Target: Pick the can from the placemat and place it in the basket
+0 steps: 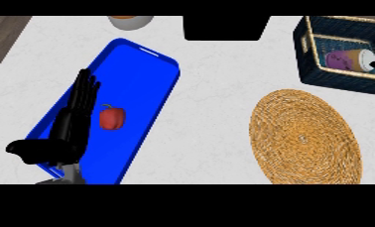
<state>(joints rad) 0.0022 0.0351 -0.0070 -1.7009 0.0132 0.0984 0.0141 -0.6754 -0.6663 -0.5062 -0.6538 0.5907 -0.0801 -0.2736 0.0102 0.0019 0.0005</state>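
Observation:
A purple and tan can [348,60] lies on its side inside the dark woven basket [304,57] at the upper right. The round straw placemat [304,137] at the lower right has nothing on it. My left hand [73,119] rests open over the blue tray, fingers straight and pointing up the view, thumb out to the left. My right hand shows only as a fingertip at the right edge, by the can.
A blue tray [139,87] lies at the left with a red bell pepper [112,118] on it, just right of my left hand. A bowl [130,21] sits at the top edge. A black box [224,28] stands at the top centre.

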